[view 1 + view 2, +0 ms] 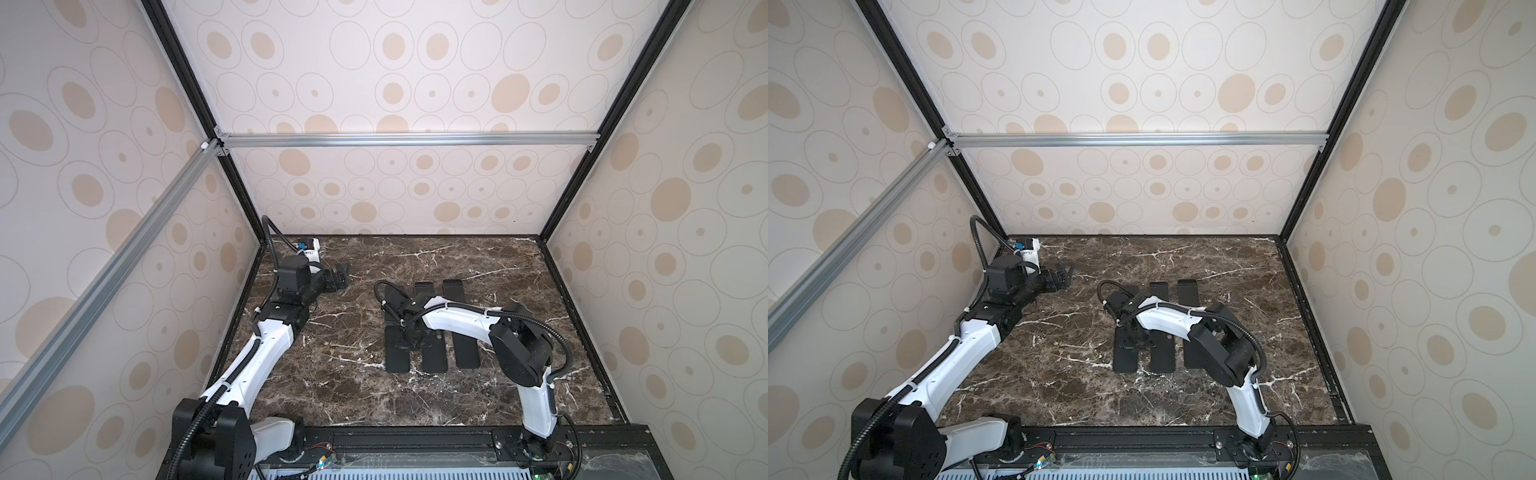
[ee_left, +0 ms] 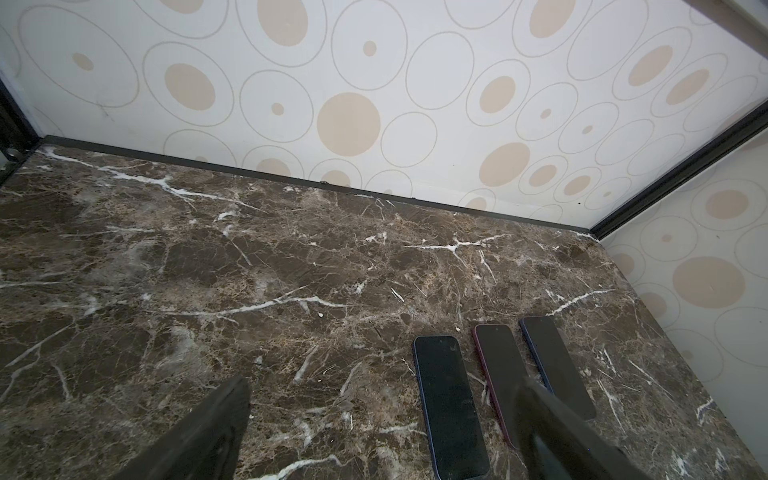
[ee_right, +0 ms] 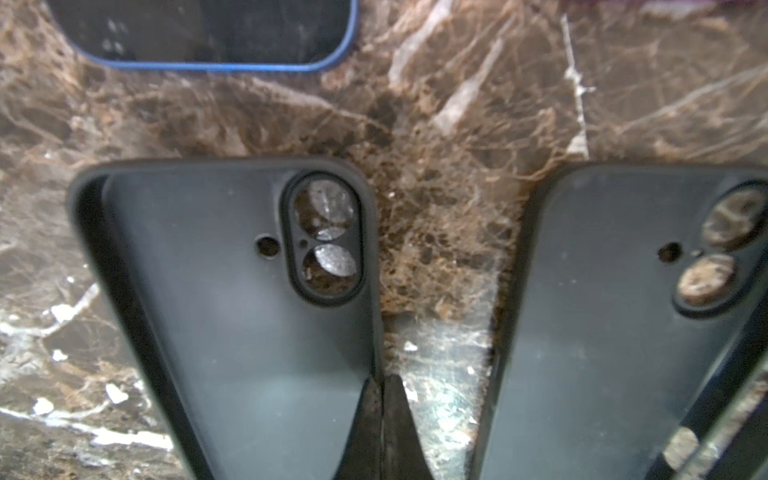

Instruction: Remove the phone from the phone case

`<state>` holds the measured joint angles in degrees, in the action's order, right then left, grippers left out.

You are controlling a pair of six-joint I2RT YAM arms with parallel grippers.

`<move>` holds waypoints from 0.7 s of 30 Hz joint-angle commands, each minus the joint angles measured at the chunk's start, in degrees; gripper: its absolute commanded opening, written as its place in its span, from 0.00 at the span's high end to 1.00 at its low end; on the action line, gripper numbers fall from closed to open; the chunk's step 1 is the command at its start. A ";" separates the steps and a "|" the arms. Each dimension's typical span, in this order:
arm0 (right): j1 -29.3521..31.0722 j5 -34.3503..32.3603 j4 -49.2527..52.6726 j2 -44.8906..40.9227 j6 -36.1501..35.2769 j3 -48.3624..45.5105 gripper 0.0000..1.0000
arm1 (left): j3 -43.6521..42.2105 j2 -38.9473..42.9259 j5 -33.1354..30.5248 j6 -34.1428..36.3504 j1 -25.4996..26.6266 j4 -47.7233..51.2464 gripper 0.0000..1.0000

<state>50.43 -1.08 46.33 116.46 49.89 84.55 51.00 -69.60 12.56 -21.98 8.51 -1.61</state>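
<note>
Here is the right arm [image 1: 457, 320], stretched low over the middle of the marble table [image 1: 332, 395] with its wrist bent down. The right gripper [image 3: 382, 386] is pressed together, tips right at the side rim of an empty black case [image 3: 232, 311] — whether that rim is pinched between them, we cannot tell. A second empty case [image 3: 602, 332] lies just beside it, and marble shows through both camera cut-outs. Beyond them a bare blue-rimmed phone [image 3: 199, 29] lies flat, screen up.

Over toward the far left corner we find the left arm [image 1: 266, 345] stretched out. Its left gripper [image 2: 382, 436] points toward the middle, fingers spread wide, holding nothing. From its wrist we see the row of phones — near phone [image 2: 451, 407], red-edged phone [image 2: 498, 374], far phone [image 2: 552, 365] — lying side by side, none touching. In both top views the right forearm crosses the near row and hides parts of the cases.
</note>
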 commanded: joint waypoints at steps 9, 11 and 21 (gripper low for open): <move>0.48 -0.02 2.28 0.51 0.10 2.35 0.73 | 0.13 1.84 0.58 0.77 -0.87 0.08 0.01; 0.50 -0.27 1.93 -1.14 -0.05 2.53 0.72 | 0.33 2.01 1.74 1.54 -0.87 -0.52 0.01; -4.73 -9.93 -11.66 -23.86 -11.11 -10.67 0.39 | 0.16 2.55 -6.08 3.15 10.65 -7.02 0.01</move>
<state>49.23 -5.96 38.98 98.15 43.05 78.43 50.72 -67.79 10.68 -20.16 14.87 -3.86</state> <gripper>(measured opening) 0.513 0.987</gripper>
